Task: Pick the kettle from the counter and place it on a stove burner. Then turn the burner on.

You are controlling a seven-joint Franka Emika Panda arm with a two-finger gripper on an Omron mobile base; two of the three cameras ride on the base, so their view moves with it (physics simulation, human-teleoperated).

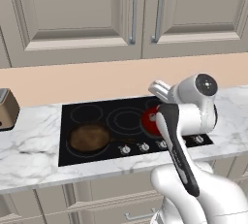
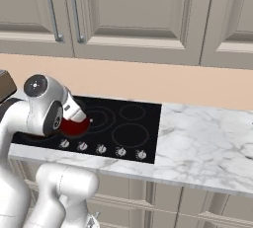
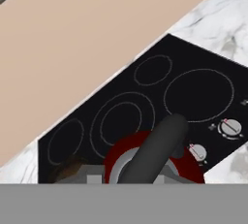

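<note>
- I saw the kettle (image 1: pixel 150 120) over the black glass cooktop (image 1: pixel 97 109), just right of the double-ring stove burner (image 1: pixel 125 119); most of its red body sat behind the arm in the left base view.
- In the right base view the kettle (image 2: pixel 75 126) showed as a red patch under the wrist, at the near left part of the cooktop (image 2: pixel 143 123), above the row of knobs (image 2: pixel 101 149).
- Hand view: the kettle (image 3: pixel 186 167) was right below the camera, grey lid top and black arched handle (image 3: pixel 157 148) running up through the middle of the frame.
- Gripper (image 3: pixel 127 179) was clamped tight on that handle; fingertips were barely visible at the bottom edge.
- Whether the kettle was resting on the glass or just above it, I couldn't tell.
- The stove burner (image 3: pixel 122 121) lay just beyond the kettle in the hand view, two concentric rings, nothing on it.
- Brown frying pan (image 1: pixel 89 137) sat on the near left ring of the cooktop, handle pointing right toward the knobs (image 1: pixel 144 146).
- The counter (image 2: pixel 207 143), white marble, ran on both sides of the cooktop; a toaster (image 1: pixel 6 109) stood at its far left end.
- Grey cabinets (image 1: pixel 72 14) hung above a beige backsplash (image 1: pixel 97 80).
</note>
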